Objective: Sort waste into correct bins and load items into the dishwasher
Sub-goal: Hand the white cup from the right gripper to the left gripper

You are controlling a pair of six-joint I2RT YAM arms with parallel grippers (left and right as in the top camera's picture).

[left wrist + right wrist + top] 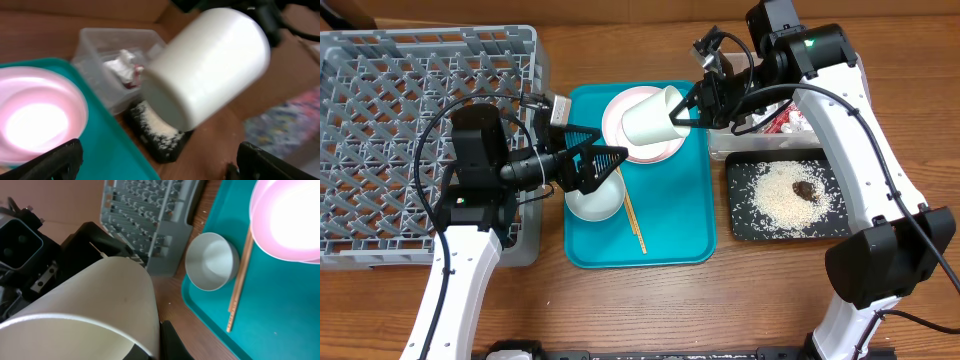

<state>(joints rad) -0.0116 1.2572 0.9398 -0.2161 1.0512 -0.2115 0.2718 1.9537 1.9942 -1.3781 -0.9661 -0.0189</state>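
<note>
My right gripper (692,108) is shut on the rim of a white cup (650,116), holding it tilted on its side above a pink plate (665,150) on the teal serving tray (680,230). The cup fills the lower left of the right wrist view (90,305) and shows close up in the left wrist view (210,65). My left gripper (618,163) is open and empty, just left of the cup and above a white bowl (595,200). Chopsticks (635,220) lie on the tray beside the bowl. The grey dish rack (420,120) stands at the left.
A clear tub (720,148) at the right holds a red-and-white wrapper (782,122). In front of it a black tray (735,205) holds rice (780,205) and a brown lump (803,188). The two arms are close together over the teal tray.
</note>
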